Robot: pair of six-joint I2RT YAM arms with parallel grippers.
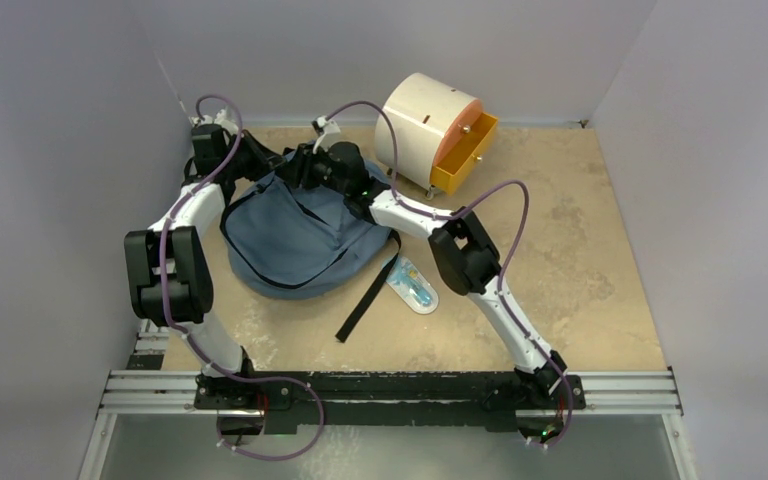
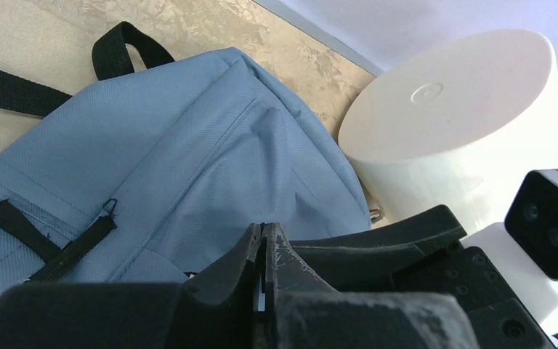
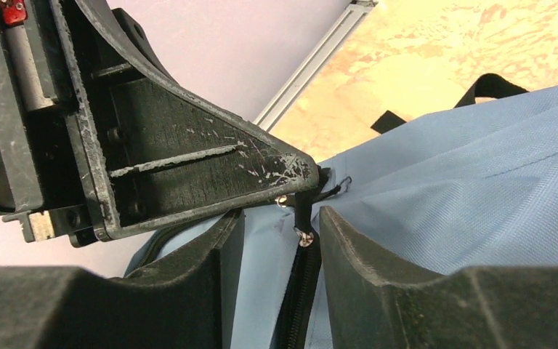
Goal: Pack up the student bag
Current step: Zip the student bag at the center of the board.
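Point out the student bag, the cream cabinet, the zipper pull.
student bag [image 1: 295, 240]: top view, centre of blue fabric panel.
cream cabinet [image 2: 443, 102]: left wrist view, flat round face.
zipper pull [image 3: 304, 216]: right wrist view, black tab's middle.

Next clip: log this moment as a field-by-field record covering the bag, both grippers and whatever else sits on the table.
bag: student bag, slate-blue, lying on the table
left gripper: shut, apparently pinching the cord of the zipper pull at the bag's far edge
right gripper: open, one finger on each side of the zipper
cabinet: cream cylinder beyond the bag, orange drawer pulled out
packet: clear, with a blue item, on the table right of the bag, not packed
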